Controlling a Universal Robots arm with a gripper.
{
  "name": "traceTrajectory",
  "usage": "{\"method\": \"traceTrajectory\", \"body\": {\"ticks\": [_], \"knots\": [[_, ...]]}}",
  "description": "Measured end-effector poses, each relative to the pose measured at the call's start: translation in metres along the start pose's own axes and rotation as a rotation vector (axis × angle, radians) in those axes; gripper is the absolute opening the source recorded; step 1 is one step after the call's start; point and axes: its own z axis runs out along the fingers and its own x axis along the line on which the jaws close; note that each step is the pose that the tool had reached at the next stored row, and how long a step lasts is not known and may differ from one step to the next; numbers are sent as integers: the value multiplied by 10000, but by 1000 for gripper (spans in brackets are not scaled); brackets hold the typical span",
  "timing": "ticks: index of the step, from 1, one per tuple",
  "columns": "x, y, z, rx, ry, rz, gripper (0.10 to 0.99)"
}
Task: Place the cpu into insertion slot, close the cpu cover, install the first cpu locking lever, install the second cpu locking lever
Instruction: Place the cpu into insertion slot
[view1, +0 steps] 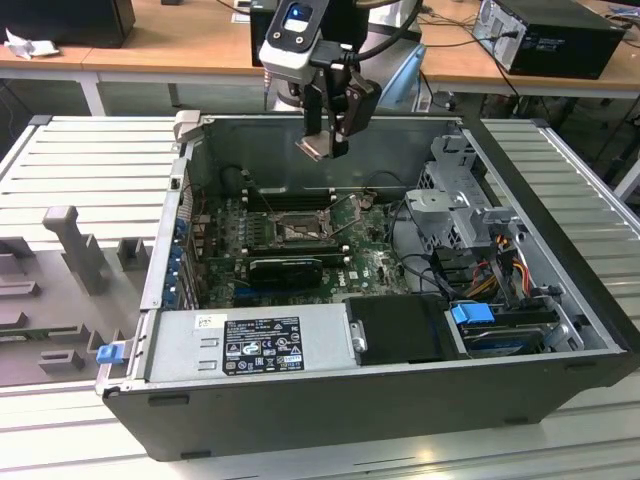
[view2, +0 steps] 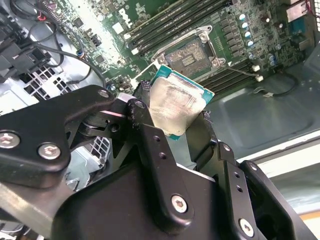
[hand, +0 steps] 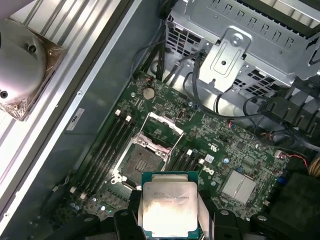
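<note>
The gripper (view1: 326, 147) is clenched on the cpu (view2: 175, 102), its two black fingers (view2: 141, 111) pinching opposite edges of the chip so that the pale metal top faces both wrist cameras. In the exterior view the chip hangs in the air above the open computer case (view1: 330, 385), near the case's far wall and well above the motherboard (view1: 370, 265). The insertion slot (hand: 141, 162) lies on that board, bare and open, with its dark contact field exposed between the long memory slots (hand: 107, 145). The cpu cover (hand: 165, 122) appears tipped up off the far side of the socket, so nothing blocks the opening. The step in hand is seating the chip, and none of the later steps is done. To do it well, the chip should probably be squared to the socket rim first, since in the second wrist view it sits turned relative to the frame. It should then go down flat, without tilt or sideways drag. The contact field is likely delicate, so a slow, level descent and a release only once the chip rests fully inside the rim seem wisest.
</note>
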Motion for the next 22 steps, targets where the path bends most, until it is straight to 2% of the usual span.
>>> {"method": "traceTrajectory", "body": {"ticks": [5, 22], "knots": [[0, 0, 2, -5, -23, 294, 529], [0, -1, 11, -24, -143, 1800, 529]]}}
